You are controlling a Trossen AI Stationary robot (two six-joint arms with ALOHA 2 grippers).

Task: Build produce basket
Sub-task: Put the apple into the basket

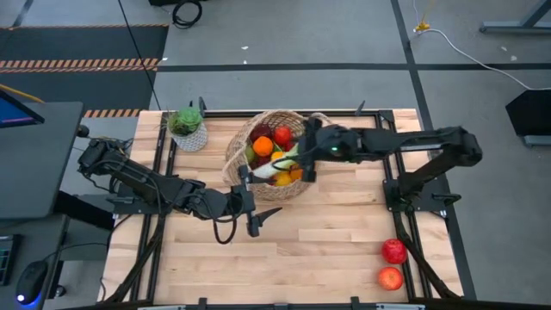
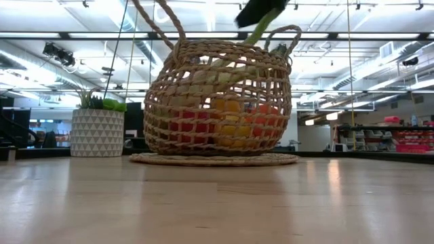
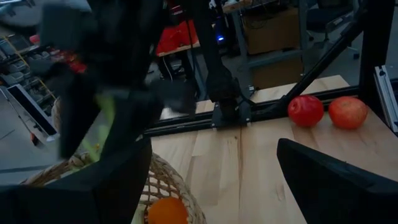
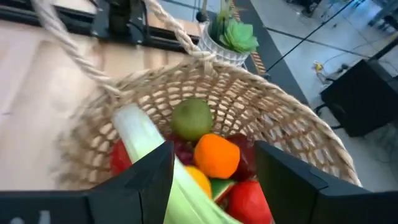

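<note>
Right gripper (image 1: 303,158) is hovering over the round tan woven wicker basket (image 1: 244,143), fingers (image 4: 140,171) clamping the long green-white toy leek (image 4: 149,149). The leek's long axis is running diagonally across the basket, white end down inside the basket toward the left gripper (image 1: 256,209), green end up at the right fingers. The rest of it is lying on the fruit in the basket (image 4: 191,118). Left gripper is waiting wide open above the wooden worktop (image 1: 327,241) just beside the basket. Two red apples (image 1: 392,264) are sitting at the worktop's near right corner, close together; right arm looks nearer.
</note>
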